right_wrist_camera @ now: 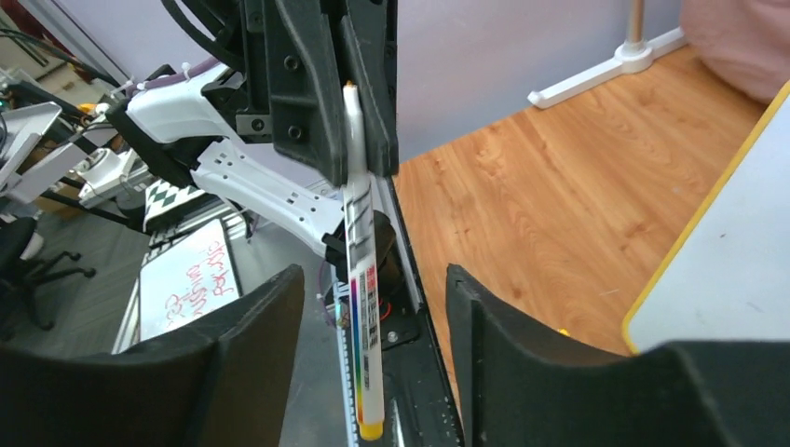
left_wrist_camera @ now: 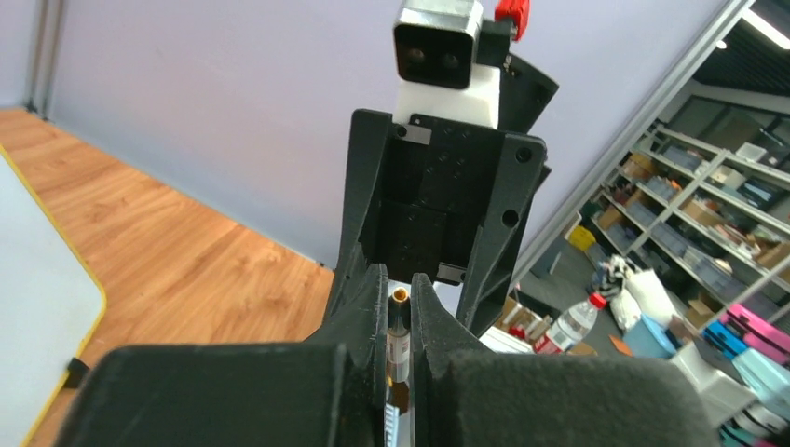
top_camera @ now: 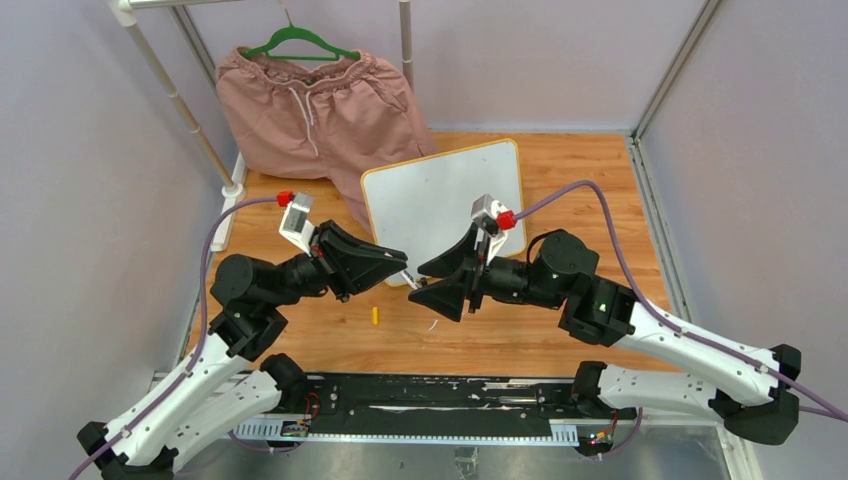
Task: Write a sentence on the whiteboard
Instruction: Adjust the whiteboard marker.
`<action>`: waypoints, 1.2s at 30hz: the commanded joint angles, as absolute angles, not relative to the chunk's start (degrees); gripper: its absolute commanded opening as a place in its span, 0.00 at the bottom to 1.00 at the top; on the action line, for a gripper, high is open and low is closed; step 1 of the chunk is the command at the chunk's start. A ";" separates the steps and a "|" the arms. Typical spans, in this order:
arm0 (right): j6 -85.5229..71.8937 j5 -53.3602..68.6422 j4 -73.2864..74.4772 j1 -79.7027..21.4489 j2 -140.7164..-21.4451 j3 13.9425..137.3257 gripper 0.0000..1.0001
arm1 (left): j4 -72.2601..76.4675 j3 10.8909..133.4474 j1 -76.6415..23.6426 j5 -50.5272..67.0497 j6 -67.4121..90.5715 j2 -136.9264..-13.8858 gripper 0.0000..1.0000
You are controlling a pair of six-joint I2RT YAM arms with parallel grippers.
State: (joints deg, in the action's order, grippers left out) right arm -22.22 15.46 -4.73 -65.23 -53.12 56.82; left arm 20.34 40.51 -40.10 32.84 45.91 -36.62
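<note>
Whiteboard (top_camera: 440,195) beside pink shorts (top_camera: 320,110), left tool (top_camera: 403,273) clamped on marker (right_wrist_camera: 359,279) in front, right tool (top_camera: 426,283) spread wide around it

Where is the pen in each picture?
Top view: pen mid-picture, between left tool and right tool.
Left wrist: pen low centre, pinched in left tool.
Right wrist: pen upright, centre-left, inside the open right tool.
Shared landmark: whiteboard with yellow edge.
</note>
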 commanded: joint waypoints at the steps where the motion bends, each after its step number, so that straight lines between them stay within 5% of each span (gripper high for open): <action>1: -21.52 15.24 -4.07 -65.13 -49.17 57.79 0.67 | 21.88 41.75 -40.34 27.35 46.34 -35.26 0.00; 8: -20.46 8.84 -4.11 -65.12 -42.57 54.92 0.72 | 22.06 42.69 -40.34 18.26 48.68 -34.58 0.00; 17: -16.35 1.44 -20.49 -65.08 -35.67 44.44 0.64 | 30.62 42.51 -40.34 4.67 54.15 -33.97 0.00; 28: -11.54 5.43 -46.27 -65.30 -46.02 42.89 0.62 | 44.37 42.60 -40.34 -3.72 65.14 -37.63 0.00; 36: -5.54 1.51 -56.50 -67.30 -59.23 51.02 0.75 | 45.09 43.54 -40.34 -5.41 69.25 -38.79 0.00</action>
State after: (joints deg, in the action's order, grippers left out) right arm -10.39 3.77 -46.28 -66.02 -55.37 45.54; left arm 41.91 41.39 -40.21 -3.11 66.92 -38.89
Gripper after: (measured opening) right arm 0.733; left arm 0.066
